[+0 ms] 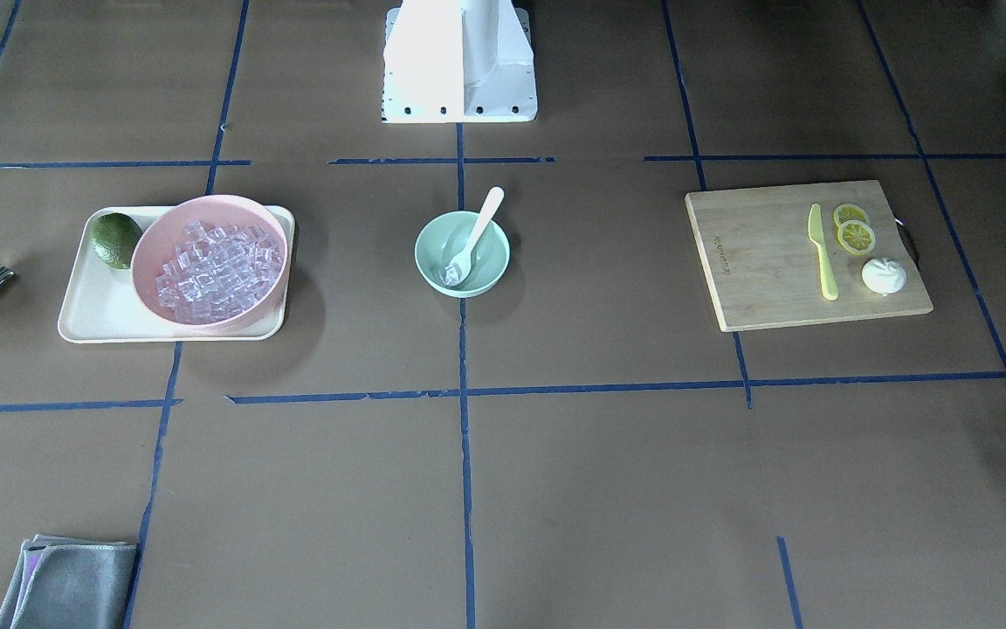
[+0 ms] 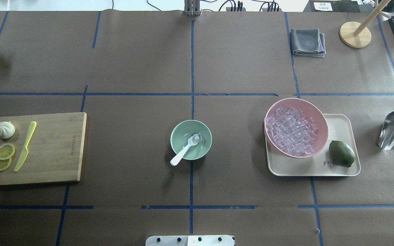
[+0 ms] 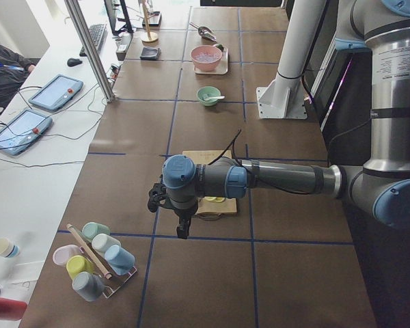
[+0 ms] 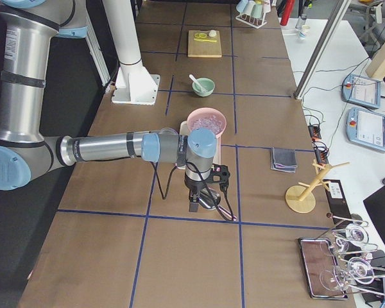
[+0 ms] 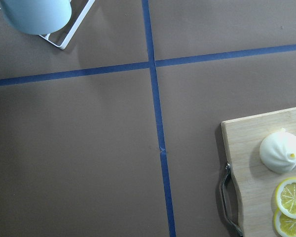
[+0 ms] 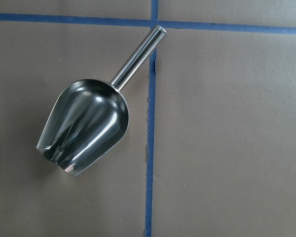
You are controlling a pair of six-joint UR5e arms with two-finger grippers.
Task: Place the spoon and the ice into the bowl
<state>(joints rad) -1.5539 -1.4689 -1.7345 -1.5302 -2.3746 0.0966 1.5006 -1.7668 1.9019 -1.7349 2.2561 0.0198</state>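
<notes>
The white spoon (image 2: 183,153) leans in the mint-green bowl (image 2: 178,136) at the table's middle, scoop inside, handle over the rim toward the robot. One or two clear ice cubes (image 2: 197,138) lie in that bowl by the scoop. They show in the front view too: bowl (image 1: 490,259), spoon (image 1: 483,220), ice (image 1: 451,277). Several more ice cubes (image 2: 292,131) fill the pink bowl (image 2: 320,118). My left gripper (image 3: 182,231) hangs beyond the cutting board's end. My right gripper (image 4: 194,206) hangs over the metal scoop. I cannot tell whether either is open or shut.
The pink bowl and a lime (image 2: 341,153) sit on a cream tray (image 2: 306,168). A metal scoop (image 6: 84,126) lies right of it. A cutting board (image 2: 56,147) holds a yellow-green knife (image 2: 25,146), lemon slices (image 2: 5,151) and a bun (image 2: 5,130). A folded grey cloth (image 2: 307,42) lies far right.
</notes>
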